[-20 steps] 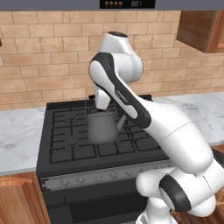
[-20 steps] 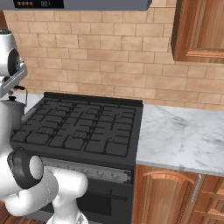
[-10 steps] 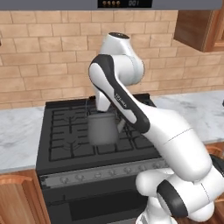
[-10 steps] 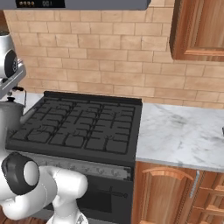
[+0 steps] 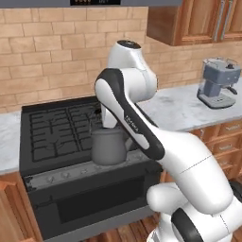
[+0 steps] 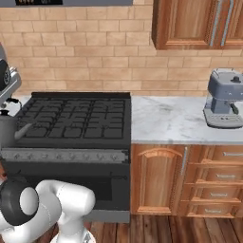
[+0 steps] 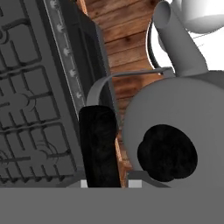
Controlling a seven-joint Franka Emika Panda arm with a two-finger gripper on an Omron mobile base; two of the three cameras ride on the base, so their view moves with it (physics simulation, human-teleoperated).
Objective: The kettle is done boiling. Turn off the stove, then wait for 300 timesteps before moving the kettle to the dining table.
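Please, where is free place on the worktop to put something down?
The marble counter is bare between the stove and the coffee machine. The stove's rear grates are free too. It is crowded near the stove's front edge, where the kettle and the arm are.

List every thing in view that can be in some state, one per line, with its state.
kettle: upright, lid on, lifted at the stove's front edge.
gripper: shut on the kettle's handle.
stove: no flame visible, oven door shut, grates bare.
cabinet door: shut.
drawers: shut.
coffee machine: upright on the counter.
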